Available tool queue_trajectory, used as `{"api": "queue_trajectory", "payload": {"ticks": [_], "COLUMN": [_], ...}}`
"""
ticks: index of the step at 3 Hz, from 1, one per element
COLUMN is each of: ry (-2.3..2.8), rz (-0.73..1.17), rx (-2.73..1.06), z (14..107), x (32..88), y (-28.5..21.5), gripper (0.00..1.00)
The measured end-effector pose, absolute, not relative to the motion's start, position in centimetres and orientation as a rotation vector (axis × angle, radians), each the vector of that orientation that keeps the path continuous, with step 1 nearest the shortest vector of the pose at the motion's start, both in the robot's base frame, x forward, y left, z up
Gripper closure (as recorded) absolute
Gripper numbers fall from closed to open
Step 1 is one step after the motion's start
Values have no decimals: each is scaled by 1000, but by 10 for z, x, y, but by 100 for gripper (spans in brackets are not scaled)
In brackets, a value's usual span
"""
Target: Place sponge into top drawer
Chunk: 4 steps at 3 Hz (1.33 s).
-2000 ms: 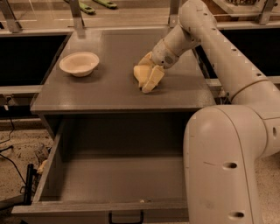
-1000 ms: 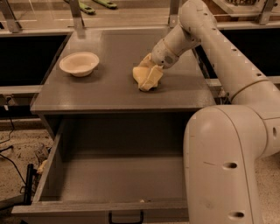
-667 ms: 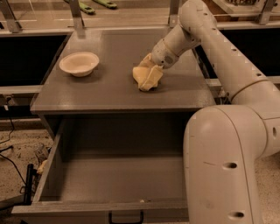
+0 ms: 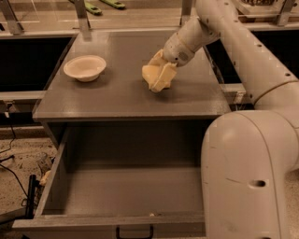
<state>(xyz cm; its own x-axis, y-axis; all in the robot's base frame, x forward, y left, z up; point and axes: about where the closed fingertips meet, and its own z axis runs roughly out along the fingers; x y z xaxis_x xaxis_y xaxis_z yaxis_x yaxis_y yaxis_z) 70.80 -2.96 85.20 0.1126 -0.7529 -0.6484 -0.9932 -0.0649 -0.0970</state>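
Note:
The pale yellow sponge (image 4: 153,77) is at the middle right of the grey countertop (image 4: 117,95), just at its surface. My gripper (image 4: 161,74) reaches down to it from the upper right and is shut on the sponge, with its cream fingers (image 4: 167,70) blending into it. Below the countertop the top drawer (image 4: 52,179) is pulled wide open. Its grey inside is bare and its black handle (image 4: 134,232) shows at the bottom edge. My own body hides the drawer's right part.
A cream round bowl (image 4: 84,67) stands on the countertop's left side. My arm (image 4: 243,51) runs along the right edge and my bulky base (image 4: 247,177) fills the lower right. Green items (image 4: 105,5) lie on the shelf behind. Cables lie on the floor at left.
Almost nothing differs: the gripper with the sponge has shifted only a touch upward over the countertop. Bowl and drawer have not moved.

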Motion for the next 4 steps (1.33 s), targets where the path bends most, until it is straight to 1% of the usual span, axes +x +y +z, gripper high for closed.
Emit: {"api": "queue_trajectory", "payload": {"ticks": [1,2,3,4], "ry": [1649,1606,1582,1582], "rz": [564,500,475,475], "rx": [-1878,-1861,-1846,-1846], "z": [888,929,947,946], "x": [692,662,605,605], "y": [-33,-50,-74,-74], "gripper": [100,100,100,100]}}
